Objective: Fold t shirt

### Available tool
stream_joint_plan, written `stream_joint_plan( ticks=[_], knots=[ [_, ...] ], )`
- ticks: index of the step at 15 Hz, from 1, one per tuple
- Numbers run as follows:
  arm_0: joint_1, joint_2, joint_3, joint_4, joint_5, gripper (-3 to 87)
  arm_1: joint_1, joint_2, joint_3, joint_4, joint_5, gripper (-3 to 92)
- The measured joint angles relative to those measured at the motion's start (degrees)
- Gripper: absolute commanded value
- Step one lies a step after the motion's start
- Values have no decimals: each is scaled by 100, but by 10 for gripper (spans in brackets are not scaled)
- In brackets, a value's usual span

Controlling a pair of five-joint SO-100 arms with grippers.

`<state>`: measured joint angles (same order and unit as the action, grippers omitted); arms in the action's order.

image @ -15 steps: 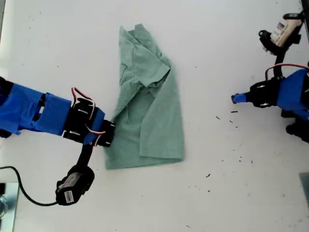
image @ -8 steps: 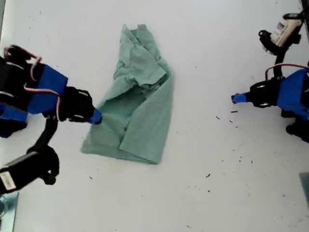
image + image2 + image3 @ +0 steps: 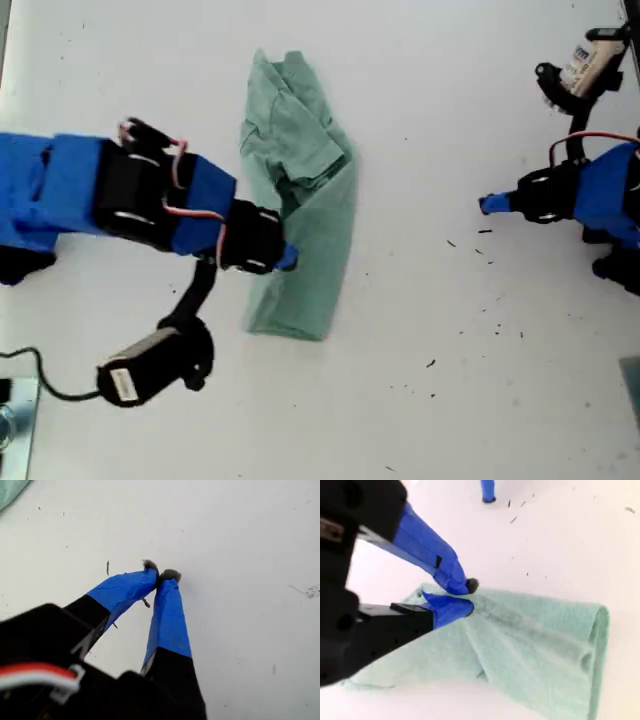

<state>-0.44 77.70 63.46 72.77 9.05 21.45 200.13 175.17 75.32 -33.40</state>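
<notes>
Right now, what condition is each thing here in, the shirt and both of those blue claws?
t shirt: partly folded lengthwise, rumpled, one edge lifted off the table.
my second gripper: jaws shut on the t shirt's edge.
my first gripper: jaws shut, empty, over bare table.

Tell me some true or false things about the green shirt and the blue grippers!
1. My second gripper is pinching the t-shirt. True.
2. My first gripper is holding the t-shirt too. False: its jaws are shut on nothing, above bare white table, apart from the cloth.
3. The t-shirt is spread out flat with both sleeves showing. False: it is bunched and folded into a long narrow strip.
4. The arm gripping the t-shirt reaches in from the exterior view's left. True.
5. The t-shirt has a big picture printed on it. False: it is plain pale green.
</notes>
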Motion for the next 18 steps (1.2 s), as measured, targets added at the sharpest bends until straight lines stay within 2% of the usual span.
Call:
stream_joint_plan(
  ticks=[2,3,4,6,8,10,12,14,15,16,18],
  knots=[
    [-9,-1512,-932,-958,765,303,0,0,0,0,0,25],
    [-9,-1854,-993,-1257,967,312,0,0,0,0,0,25],
    [-9,-1898,-1002,-1301,1072,312,0,0,0,0,0,25],
    [-9,-1345,-896,-993,1081,312,0,0,0,0,0,25],
    [-158,413,-281,-290,1072,284,0,0,0,0,0,25],
    [-809,2452,1415,-18,1011,242,0,0,0,0,0,25],
    [-1459,4605,4131,-492,826,237,0,0,0,0,0,25],
    [-1459,6627,6899,-932,352,166,0,0,9,0,0,25],
    [-1433,7453,8068,-1072,53,55,0,0,9,0,0,25],
    [-1441,7980,8974,-1187,-167,-1,0,0,9,0,35,25],
    [-1345,8402,9870,-1362,-527,-2,0,0,9,0,141,26]
  ],
)
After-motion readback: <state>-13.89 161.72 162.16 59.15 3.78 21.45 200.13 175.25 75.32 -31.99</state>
